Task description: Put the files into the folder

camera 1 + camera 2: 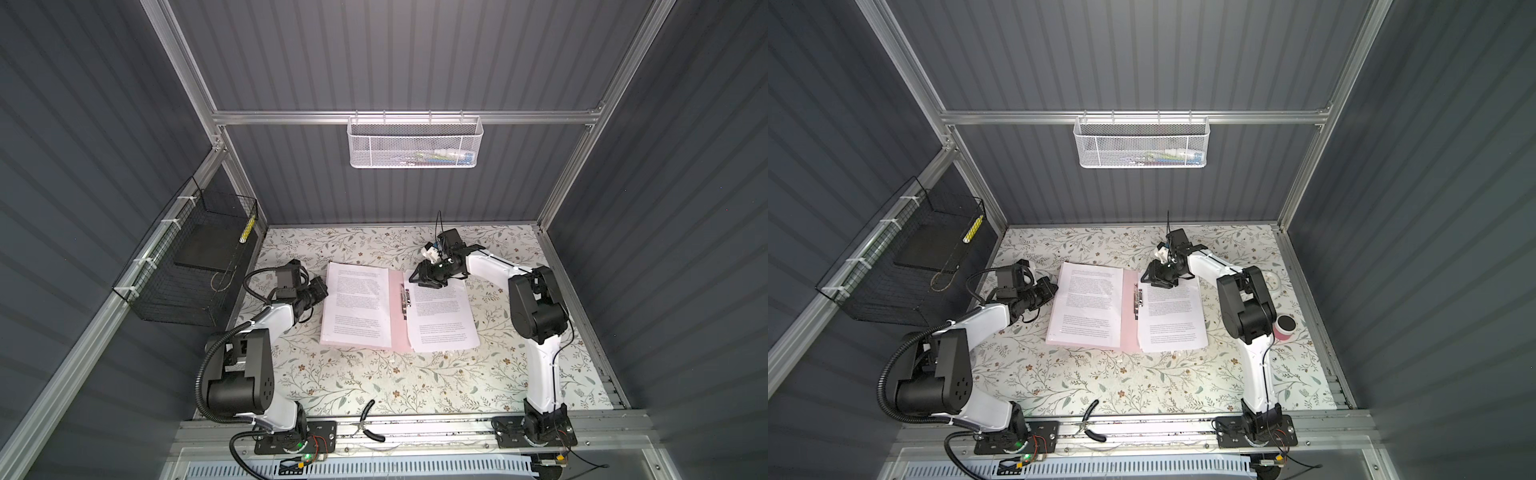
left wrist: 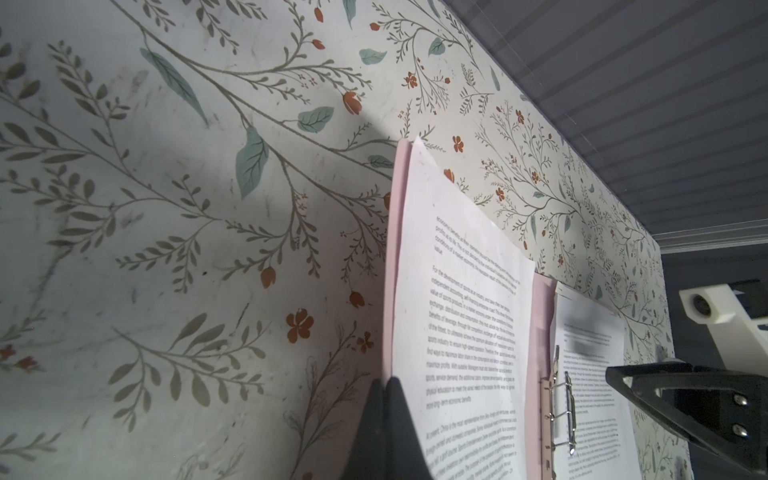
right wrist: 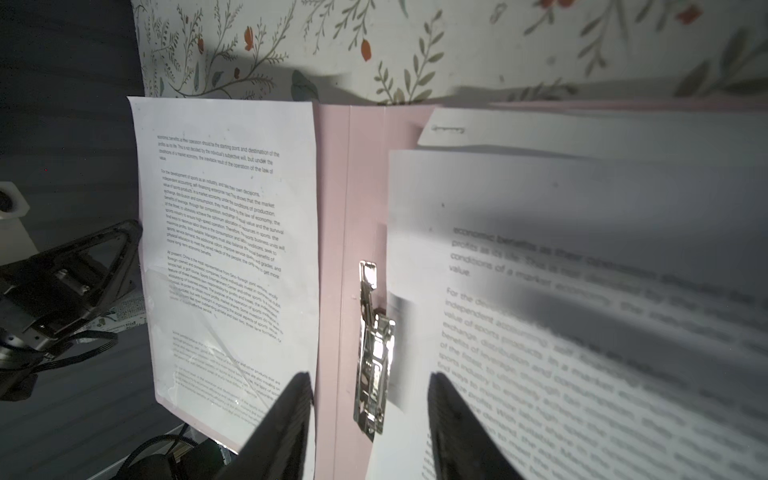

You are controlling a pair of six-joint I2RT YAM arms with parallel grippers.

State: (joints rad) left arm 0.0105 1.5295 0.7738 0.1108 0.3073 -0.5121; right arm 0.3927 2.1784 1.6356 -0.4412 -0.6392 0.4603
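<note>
Lying open: thin pale pink folder point(image 1: 399, 328), white printed sheets point(image 1: 357, 303).
Your left gripper point(image 2: 384, 403): jaws together; right gripper point(image 3: 369, 378): apart; folder's long axis left-to-right.

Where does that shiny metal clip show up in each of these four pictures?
In a top view: the metal clip lies on the spine of the open pink folder.
In a top view: same spot on the spine.
Left wrist view: on the pink spine.
Right wrist view: on the pink spine, close up.
Shared landmark: the pink spine.

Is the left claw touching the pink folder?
Touching. The left wrist view shows the pink edge of the folder running straight into the seam between the shut fingers of the left claw.
</note>
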